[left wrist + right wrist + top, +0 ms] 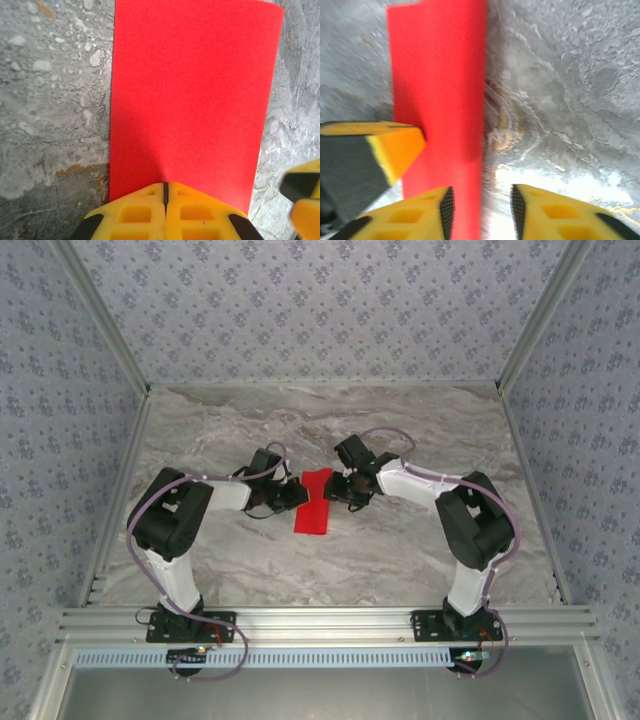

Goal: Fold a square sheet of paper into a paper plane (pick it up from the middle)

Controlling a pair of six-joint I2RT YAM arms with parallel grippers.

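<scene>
One red paper sheet lies on the grey marble table, about mid-table, directly between the two grippers. From overhead I read it as a narrow rectangle rather than a full square, its long side running away from the arm bases and leaning slightly to the right at the far end.

Left gripper: the yellow fingers are pressed together, with only a thin dark seam between them. The middle of the paper meets the fingertips right at that seam, and a faint shaded crease runs up the sheet from it. It appears to be pinching the paper's surface near the middle, though the wrist camera does not show how much of it goes in. The rest of the sheet bulges up in a loose fold along its right side.

Right gripper: the fingers stand apart with a clear gap. The paper's long edge sits inside that gap, close against one finger. Bare marble shows between the paper and the other finger, so nothing is clamped.

Cross-check: the left wrist camera catches a yellow-and-black fingertip of the right gripper at lower right, just beside the paper's far edge. The right wrist camera shows a left gripper finger overlapping the paper's opposite edge.

Overhead, both arms bend inward and the grippers face each other across the strip.
</scene>
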